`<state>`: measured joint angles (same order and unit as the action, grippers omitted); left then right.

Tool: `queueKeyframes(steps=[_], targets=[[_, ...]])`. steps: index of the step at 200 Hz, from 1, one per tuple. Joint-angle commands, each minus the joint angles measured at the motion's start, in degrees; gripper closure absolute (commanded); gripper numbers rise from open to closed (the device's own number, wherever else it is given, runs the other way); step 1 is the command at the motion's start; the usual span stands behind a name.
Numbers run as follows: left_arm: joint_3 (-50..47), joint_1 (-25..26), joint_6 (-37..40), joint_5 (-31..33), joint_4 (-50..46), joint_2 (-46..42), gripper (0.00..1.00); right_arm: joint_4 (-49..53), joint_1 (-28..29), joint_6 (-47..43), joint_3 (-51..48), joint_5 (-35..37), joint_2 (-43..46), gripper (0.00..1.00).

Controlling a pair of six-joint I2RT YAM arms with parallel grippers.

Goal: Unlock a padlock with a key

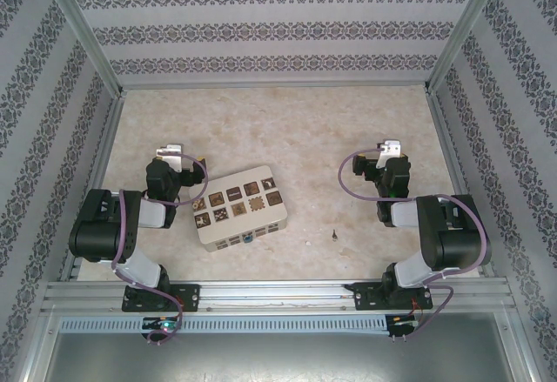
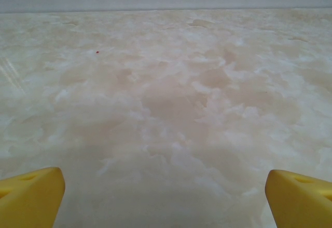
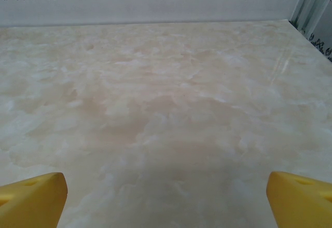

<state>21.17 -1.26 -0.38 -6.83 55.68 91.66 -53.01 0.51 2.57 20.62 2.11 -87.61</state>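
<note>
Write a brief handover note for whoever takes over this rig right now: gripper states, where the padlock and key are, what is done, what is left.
Left gripper: open, empty, over bare table.
Right gripper: open, empty.
Padlock: on the near side face of the cream box; too small to tell how the shackle stands.
Key: lying alone on the table, right of the box, nearer the right arm.
Done: nothing; neither item is held.
Left: pick up the key, steady the padlock, insert, turn, free the shackle.
</note>
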Motion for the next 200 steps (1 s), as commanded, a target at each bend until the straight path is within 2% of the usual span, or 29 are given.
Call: queueKeyframes(steps=[1,36,60,88,115,131,156,181,200], targets=[[1.1,-0.5,-0.1,1.6,-1.3,-0.3,0.01,-1.3,0.2,-0.3,0.8,0.6,0.0,0.02],[-0.6,-0.5,-1.6,5.2,0.5,-2.5,0.01,3.7,0.4,-1.1,1.8,-1.2,4.0,0.02],[-0.6,-0.5,-2.3,8.1,-6.2,-10.2,0.01,12.2,0.4,-0.1,2.7,-0.2,10.6,0.02],[2.6,-0.5,-8.4,12.9,-22.5,-21.8,0.01,25.1,0.5,3.3,5.2,-2.5,18.4,0.02],[8.4,-0.5,-19.2,12.9,-45.5,-32.8,0.01,38.2,0.7,8.0,8.4,-7.1,24.4,0.02],[10.7,-0.5,-24.9,11.1,-57.4,-37.9,0.01,45.7,0.9,11.2,10.4,-10.2,27.1,0.02],[13.0,-0.6,-32.8,5.9,-71.0,-43.7,0.01,55.3,1.1,15.8,13.6,-16.2,29.4,0.02],[15.9,-0.5,-39.4,-0.1,-83.6,-45.9,0.01,61.4,1.4,19.7,16.1,-21.3,29.3,0.02],[18.1,-0.5,-41.4,-3.4,-91.3,-45.9,0.01,64.2,1.8,21.0,17.6,-24.5,28.1,0.02]])
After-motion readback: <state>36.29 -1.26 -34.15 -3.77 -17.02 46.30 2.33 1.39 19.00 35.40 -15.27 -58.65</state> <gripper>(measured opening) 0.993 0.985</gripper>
